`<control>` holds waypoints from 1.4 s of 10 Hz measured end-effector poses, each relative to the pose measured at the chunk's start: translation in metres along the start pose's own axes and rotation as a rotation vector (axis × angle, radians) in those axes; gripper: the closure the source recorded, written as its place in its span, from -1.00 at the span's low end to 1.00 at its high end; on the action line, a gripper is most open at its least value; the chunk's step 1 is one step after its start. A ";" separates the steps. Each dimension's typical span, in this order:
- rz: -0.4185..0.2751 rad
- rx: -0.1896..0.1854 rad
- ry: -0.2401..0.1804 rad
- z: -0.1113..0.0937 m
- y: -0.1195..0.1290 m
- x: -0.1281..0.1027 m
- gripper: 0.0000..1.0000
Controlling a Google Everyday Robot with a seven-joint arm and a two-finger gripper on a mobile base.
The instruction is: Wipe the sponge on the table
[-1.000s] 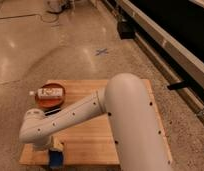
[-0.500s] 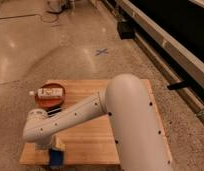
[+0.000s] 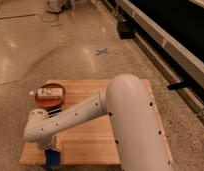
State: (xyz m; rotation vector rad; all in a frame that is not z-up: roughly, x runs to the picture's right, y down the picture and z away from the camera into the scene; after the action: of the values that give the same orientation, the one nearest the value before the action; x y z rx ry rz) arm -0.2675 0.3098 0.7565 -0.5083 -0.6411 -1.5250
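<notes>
Gripper (image 3: 51,150) was down at the near-left corner of the table (image 3: 95,142), right above the sponge (image 3: 52,160). It was mostly hidden under the wrist, so open, closed or clamped on the sponge: cannot tell.

Counts:
- 1 sponge, bright blue, on the table's near edge close to the left corner, poking out just below the gripper.
- 1 table, light plank top.
- 1 bowl (image 3: 41,101), reddish-brown, by the left edge toward the far-left corner, well apart from the sponge.
- 1 white labelled bottle (image 3: 49,92) lying on its side across the bowl.
- 1 blue cross mark (image 3: 101,51) on the floor beyond the far edge.

Arm (image 3: 130,115) pose: one arm. Big elbow hung over the right half of the tabletop. Forearm ran down and left across the middle to the wrist near the left edge. Wrist bent downward, pointing the gripper at the near-left corner.
</notes>
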 end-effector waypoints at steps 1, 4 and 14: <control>-0.004 0.000 0.004 -0.001 0.000 0.001 0.58; -0.005 -0.008 0.024 -0.008 0.008 0.008 0.99; 0.157 -0.087 0.113 -0.006 0.109 0.046 1.00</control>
State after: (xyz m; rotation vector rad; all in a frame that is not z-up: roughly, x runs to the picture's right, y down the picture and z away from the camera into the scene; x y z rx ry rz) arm -0.1613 0.2715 0.7928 -0.5229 -0.4387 -1.4259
